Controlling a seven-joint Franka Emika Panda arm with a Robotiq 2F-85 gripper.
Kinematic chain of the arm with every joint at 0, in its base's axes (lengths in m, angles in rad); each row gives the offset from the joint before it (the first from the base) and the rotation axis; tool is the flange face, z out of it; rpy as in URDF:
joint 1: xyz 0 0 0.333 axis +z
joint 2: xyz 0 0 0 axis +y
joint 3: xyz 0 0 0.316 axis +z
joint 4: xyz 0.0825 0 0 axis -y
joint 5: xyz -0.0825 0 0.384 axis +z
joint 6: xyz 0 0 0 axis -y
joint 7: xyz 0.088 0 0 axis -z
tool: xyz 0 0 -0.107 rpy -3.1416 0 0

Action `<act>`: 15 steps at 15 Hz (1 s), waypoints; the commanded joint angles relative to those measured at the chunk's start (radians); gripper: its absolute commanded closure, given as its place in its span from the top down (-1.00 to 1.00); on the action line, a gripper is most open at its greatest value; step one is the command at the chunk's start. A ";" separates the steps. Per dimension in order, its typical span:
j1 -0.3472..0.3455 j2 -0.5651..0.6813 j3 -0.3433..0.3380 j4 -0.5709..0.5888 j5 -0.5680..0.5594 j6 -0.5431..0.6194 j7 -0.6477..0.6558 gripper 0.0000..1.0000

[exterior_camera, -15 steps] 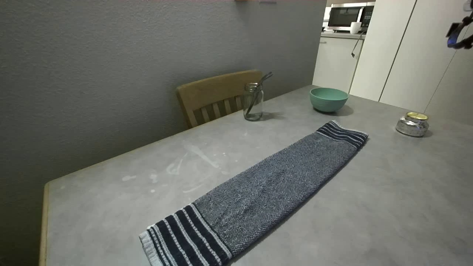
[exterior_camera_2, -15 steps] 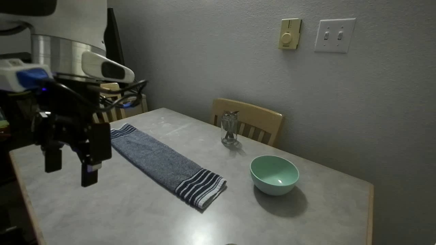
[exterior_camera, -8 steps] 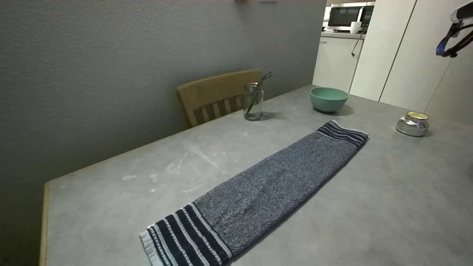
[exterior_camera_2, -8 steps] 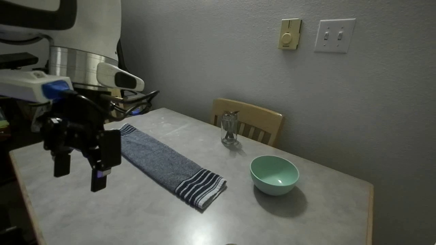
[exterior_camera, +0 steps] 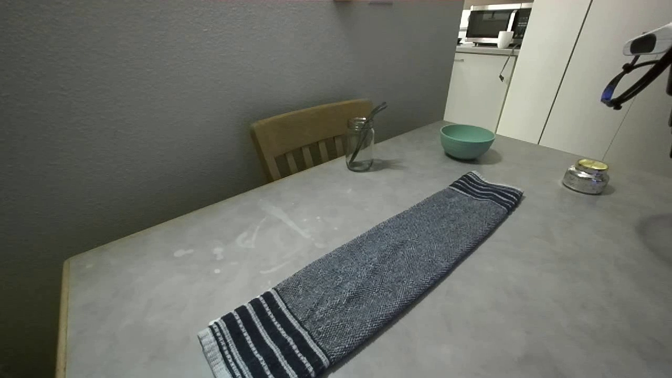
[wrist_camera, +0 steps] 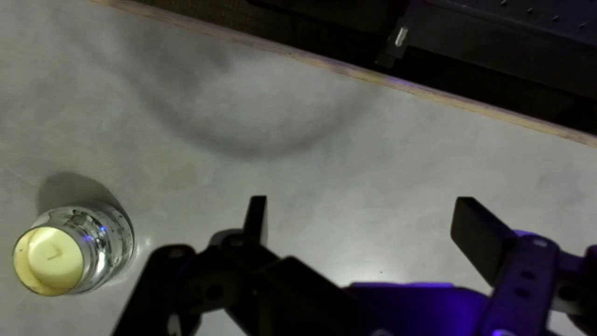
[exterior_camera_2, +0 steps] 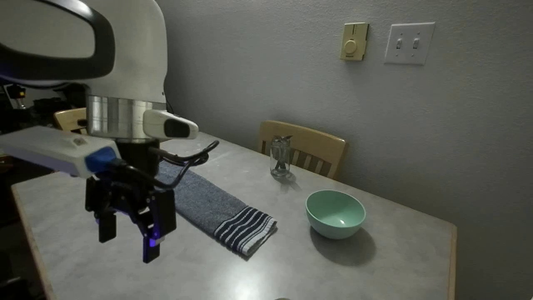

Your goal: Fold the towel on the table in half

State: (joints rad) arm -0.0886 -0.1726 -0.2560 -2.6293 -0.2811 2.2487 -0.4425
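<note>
While gripper (exterior_camera_2: 129, 240) hangs empty, jaws wide, towel (exterior_camera_2: 208, 201) lies flat; risk: shallow pinch at striped end (exterior_camera_2: 245, 230), poss. top lyr. only.

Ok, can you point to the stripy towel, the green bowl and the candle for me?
Stripy towel (exterior_camera: 386, 265): in an exterior view, on its plain blue-gray middle.
Green bowl (exterior_camera_2: 333, 212): in an exterior view, on its inside wall.
Candle (wrist_camera: 95, 245): in the wrist view, on its shiny silver side.
</note>
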 commanded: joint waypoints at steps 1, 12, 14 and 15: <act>-0.029 0.018 0.022 0.005 0.005 0.005 -0.012 1.00; -0.032 0.032 0.021 0.016 0.005 0.006 -0.017 1.00; -0.032 0.032 0.021 0.016 0.005 0.006 -0.017 1.00; -0.032 0.032 0.021 0.016 0.005 0.006 -0.017 1.00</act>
State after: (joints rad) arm -0.0971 -0.1411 -0.2590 -2.6139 -0.2811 2.2568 -0.4566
